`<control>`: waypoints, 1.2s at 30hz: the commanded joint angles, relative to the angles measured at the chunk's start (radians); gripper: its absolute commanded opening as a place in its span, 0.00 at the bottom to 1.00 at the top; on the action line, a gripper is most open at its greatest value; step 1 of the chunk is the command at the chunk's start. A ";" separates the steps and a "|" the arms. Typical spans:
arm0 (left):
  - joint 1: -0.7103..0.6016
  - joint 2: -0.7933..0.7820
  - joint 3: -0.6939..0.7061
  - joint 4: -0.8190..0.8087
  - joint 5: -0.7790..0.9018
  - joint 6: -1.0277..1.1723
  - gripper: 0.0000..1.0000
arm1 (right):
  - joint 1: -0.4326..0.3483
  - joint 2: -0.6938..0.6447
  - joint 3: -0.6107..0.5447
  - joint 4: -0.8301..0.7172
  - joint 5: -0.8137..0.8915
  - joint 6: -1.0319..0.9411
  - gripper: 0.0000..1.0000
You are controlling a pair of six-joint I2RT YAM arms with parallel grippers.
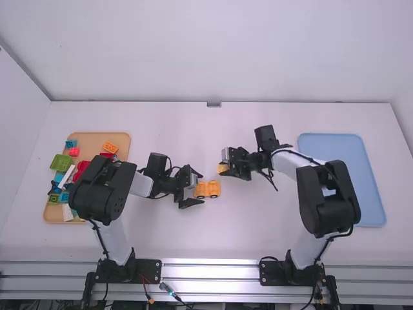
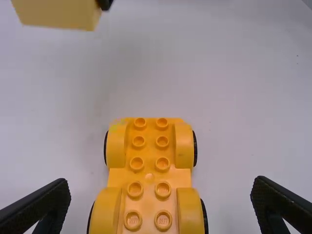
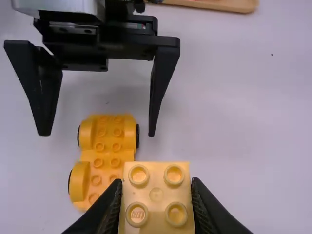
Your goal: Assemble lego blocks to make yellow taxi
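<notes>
An orange-yellow wheeled car base (image 1: 208, 188) lies on the table near the middle, its studs up; the left wrist view shows the same base (image 2: 149, 176) lengthwise. My left gripper (image 1: 199, 188) stands open at the base's left end, and the left wrist view has the gripper (image 2: 161, 195) with its fingers wide apart either side of the base, not touching it. Farther up the table and to the right, my right gripper (image 1: 226, 166) is shut on a light yellow block (image 1: 222, 168). In the right wrist view the gripper (image 3: 156, 195) pinches this four-stud block (image 3: 156, 194).
An orange tray (image 1: 122, 137) with several loose coloured blocks stands at the left, partly under the left arm. A blue tray (image 1: 342, 145) lies at the right, beside the right arm.
</notes>
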 commanded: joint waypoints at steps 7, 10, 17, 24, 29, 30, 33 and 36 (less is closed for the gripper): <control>-0.006 0.030 -0.008 0.027 -0.021 -0.003 0.99 | 0.003 -0.032 -0.177 0.307 -0.019 0.251 0.25; -0.006 0.036 -0.005 0.026 -0.042 -0.003 0.99 | 0.003 -0.032 -0.190 0.310 -0.040 0.251 0.24; -0.007 0.078 0.045 0.011 -0.036 -0.003 0.99 | 0.048 -0.032 -0.189 0.291 -0.043 0.241 0.23; -0.006 0.138 0.101 -0.001 -0.004 -0.003 0.99 | 0.074 -0.032 -0.188 0.261 -0.041 0.183 0.18; -0.006 0.142 0.104 0.004 -0.004 -0.002 0.99 | 0.062 -0.032 -0.188 0.249 -0.045 0.175 0.16; -0.006 0.142 0.103 0.005 -0.004 0.015 1.00 | 0.061 -0.032 -0.188 0.246 -0.049 0.171 0.16; -0.008 0.142 0.102 0.004 -0.006 0.060 0.93 | 0.063 -0.032 -0.188 0.246 -0.047 0.169 0.16; -0.008 0.142 0.102 0.008 -0.006 0.074 0.90 | 0.061 -0.032 -0.188 0.246 -0.045 0.169 0.15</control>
